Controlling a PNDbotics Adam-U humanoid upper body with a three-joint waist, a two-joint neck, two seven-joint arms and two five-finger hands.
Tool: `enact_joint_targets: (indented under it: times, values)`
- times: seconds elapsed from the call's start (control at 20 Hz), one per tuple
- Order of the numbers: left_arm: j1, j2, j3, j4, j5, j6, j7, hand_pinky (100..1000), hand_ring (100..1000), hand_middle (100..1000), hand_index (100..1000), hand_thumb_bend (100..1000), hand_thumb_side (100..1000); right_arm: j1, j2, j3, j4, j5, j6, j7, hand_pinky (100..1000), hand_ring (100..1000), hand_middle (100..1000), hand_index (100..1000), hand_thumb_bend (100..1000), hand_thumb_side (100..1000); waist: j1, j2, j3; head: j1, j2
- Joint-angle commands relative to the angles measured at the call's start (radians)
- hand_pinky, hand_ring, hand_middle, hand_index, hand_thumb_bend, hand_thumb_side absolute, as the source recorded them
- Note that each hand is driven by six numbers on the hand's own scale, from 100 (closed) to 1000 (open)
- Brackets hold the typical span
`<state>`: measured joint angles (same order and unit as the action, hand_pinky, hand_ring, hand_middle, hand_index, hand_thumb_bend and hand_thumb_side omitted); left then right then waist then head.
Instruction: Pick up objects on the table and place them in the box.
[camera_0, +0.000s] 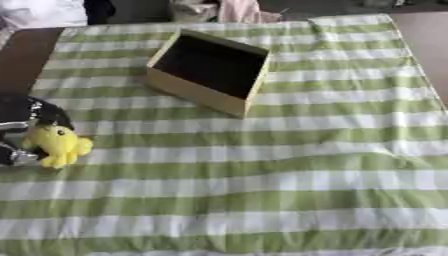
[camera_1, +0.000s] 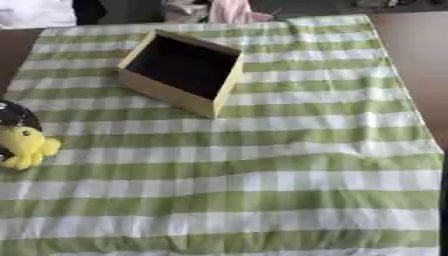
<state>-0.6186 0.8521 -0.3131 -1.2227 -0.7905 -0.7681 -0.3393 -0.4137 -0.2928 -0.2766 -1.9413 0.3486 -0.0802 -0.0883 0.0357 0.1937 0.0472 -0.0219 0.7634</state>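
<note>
In the left eye view, my left hand (camera_0: 24, 129) sat at the left edge of the desk (camera_0: 26, 55), well to the near-left of the box (camera_0: 208, 71). Its black fingers were curled around a yellow plush toy (camera_0: 61, 145), soft and rounded, with small lumpy limbs sticking out toward the box side. The box was tan with a dark, empty inside, tilted askew on the green-and-white striped cloth (camera_0: 289, 165).

In the right eye view, the toy (camera_1: 28, 146) showed at the picture's left edge, again near-left of the box (camera_1: 182, 71), with only a dark part of my left hand (camera_1: 12, 116) above it. My right hand showed only as a dark sliver at the right edge of this view.
</note>
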Motion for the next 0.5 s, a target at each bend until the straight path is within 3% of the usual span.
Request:
enact_joint_targets:
  times: [0.05, 0.5]
  values:
    - [-0.051, 0.018, 0.029, -0.023, 0.027, -0.135, -0.142, 631, 756, 762, 860, 195, 131, -0.016, -0.016, -0.002, -0.011, 0.002, -0.002, 0.000, 636, 706, 744, 762, 100, 770, 0.002, -0.018, 0.001, -0.001, 0.007]
    - [-0.291, -0.147, 0.027, 0.036, 0.079, -0.136, -0.186, 623, 752, 766, 866, 159, 118, -0.015, -0.015, -0.001, -0.009, 0.002, -0.002, 0.001, 634, 705, 744, 763, 100, 772, 0.001, -0.020, -0.005, 0.015, 0.007]
